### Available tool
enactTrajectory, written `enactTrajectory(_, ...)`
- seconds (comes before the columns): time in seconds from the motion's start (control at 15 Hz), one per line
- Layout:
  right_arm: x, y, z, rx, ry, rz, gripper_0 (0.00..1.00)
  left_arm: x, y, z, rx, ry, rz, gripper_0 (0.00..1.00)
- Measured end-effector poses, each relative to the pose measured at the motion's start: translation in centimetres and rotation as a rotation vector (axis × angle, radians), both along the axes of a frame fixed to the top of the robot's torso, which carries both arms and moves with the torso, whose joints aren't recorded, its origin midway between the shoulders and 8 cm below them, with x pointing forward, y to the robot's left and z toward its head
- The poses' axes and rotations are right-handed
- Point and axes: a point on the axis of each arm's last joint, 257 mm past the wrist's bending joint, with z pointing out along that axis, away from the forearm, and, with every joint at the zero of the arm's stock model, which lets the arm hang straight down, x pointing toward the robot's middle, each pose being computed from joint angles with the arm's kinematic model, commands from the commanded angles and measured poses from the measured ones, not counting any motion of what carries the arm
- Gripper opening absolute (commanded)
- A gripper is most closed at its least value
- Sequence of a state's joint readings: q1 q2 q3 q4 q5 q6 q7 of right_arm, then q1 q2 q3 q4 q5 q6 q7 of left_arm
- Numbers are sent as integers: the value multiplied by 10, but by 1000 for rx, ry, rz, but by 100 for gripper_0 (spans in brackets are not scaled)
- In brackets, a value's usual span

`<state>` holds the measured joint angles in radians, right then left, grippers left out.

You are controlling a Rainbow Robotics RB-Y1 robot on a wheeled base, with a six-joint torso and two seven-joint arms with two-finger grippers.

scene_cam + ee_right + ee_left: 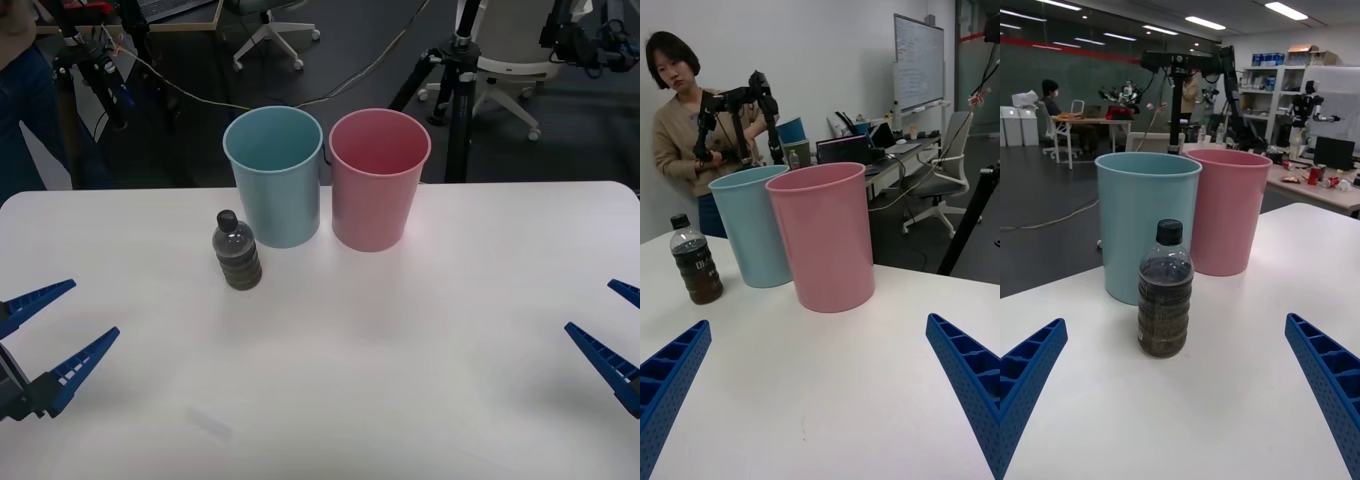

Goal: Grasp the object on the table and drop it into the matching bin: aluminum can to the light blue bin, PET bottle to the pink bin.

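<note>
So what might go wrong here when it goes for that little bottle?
1. The PET bottle is small and stands upright; a clumsy approach by the open left gripper might tip it over.
2. It stands close in front of the light blue bin, so a wide grab might bump that bin.
3. The pink bin touches the blue one; an off-target drop might land wrong.

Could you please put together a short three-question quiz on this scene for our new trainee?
1. True or false: the PET bottle stands upright on the table.
2. Which bin stands nearer the bottle: A) the light blue bin, B) the pink bin?
3. Fill in: the left gripper and right gripper both have their fingers ____.

Key: 1 true; 2 A; 3 open.
</note>
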<state>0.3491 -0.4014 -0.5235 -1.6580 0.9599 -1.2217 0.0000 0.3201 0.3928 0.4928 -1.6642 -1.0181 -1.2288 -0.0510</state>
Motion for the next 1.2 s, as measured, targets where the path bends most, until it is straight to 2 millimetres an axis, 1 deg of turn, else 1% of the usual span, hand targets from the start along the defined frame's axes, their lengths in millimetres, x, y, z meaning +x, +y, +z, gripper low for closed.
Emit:
enactTrajectory(0.13, 0, 0, 0, 0, 0, 0, 100, 0, -1, -5, 39, -26, 7, 100)
enactTrajectory(0.27, 0, 0, 0, 0, 0, 0, 100, 1, -2, -12, 41, -30, 10, 100)
enactTrajectory(0.4, 0, 0, 0, 0, 0, 0, 100, 3, 3, -17, 53, -44, 25, 100)
enactTrajectory(0.53, 0, 0, 0, 0, 0, 0, 100, 5, 6, -29, 72, -49, 38, 100)
enactTrajectory(0.73, 0, 0, 0, 0, 0, 0, 100, 16, 8, -49, 79, -48, 50, 100)
enactTrajectory(0.87, 0, 0, 0, 0, 0, 0, 100, 23, 9, -55, 81, -39, 67, 100)
enactTrajectory(1.0, 0, 0, 0, 0, 0, 0, 100, 32, 4, -59, 80, -31, 77, 100)
enactTrajectory(1.2, 0, 0, 0, 0, 0, 0, 100, 45, -10, -66, 61, -18, 60, 100)
